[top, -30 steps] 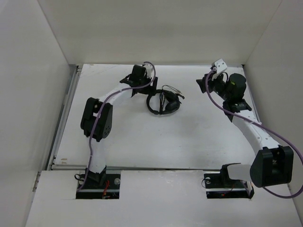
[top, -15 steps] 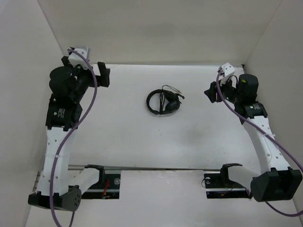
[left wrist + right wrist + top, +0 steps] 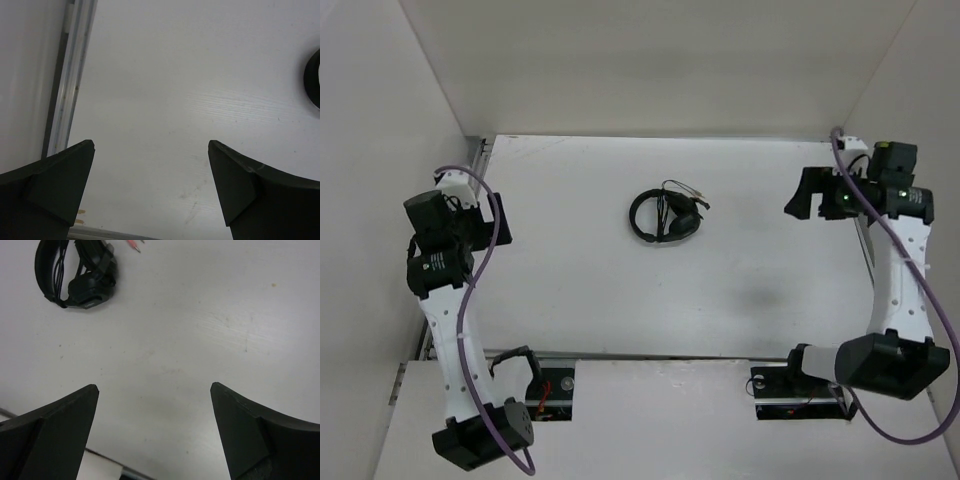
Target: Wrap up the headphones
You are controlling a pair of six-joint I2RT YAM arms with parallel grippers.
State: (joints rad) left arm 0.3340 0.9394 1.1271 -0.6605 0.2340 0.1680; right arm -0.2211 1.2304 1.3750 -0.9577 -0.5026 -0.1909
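The headphones [image 3: 663, 215] lie on the white table, a little behind its middle: a small black headset with its thin cable bundled inside the band and two coloured plugs [image 3: 697, 197] sticking out to the right. They show at the top left of the right wrist view [image 3: 75, 275], and only an edge of the band shows in the left wrist view [image 3: 312, 75]. My left gripper [image 3: 498, 218] is open and empty at the far left, well away from them. My right gripper [image 3: 802, 195] is open and empty at the far right, also well away.
A metal rail [image 3: 472, 175] runs along the table's left edge, seen in the left wrist view [image 3: 70, 75] too. White walls [image 3: 650, 60] enclose the table on three sides. Purple robot cables [image 3: 480, 260] hang along both arms.
Both arms have pulled back from the headphones: the left arm swung from beside them out to the far left edge, the right arm moved out to the far right. The headphones have not moved.
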